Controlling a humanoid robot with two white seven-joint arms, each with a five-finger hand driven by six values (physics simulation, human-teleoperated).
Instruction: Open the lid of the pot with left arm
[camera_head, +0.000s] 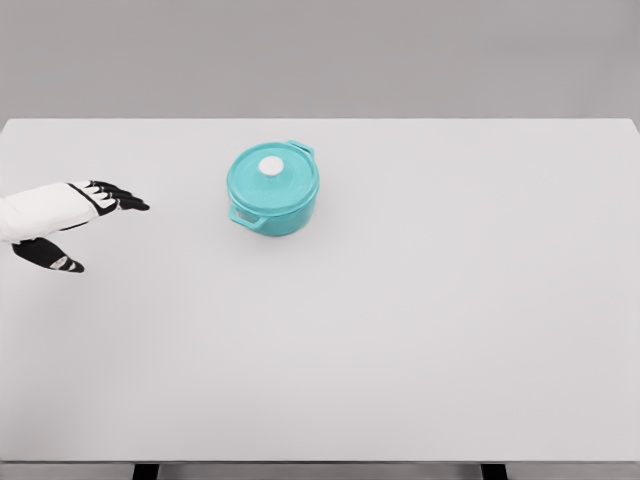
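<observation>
on the table (420, 340), the pot (273, 189) sits well right of the left fingers (120, 196).

Left arm (40, 212) cut off by the picture's left edge; only forearm and left hand (85, 215) show. Pot (272, 190): far wall and underside hidden by its own body; inside hidden under the lid (272, 172). Table legs (146, 471) cut off at the bottom edge, only stubs visible.
</observation>
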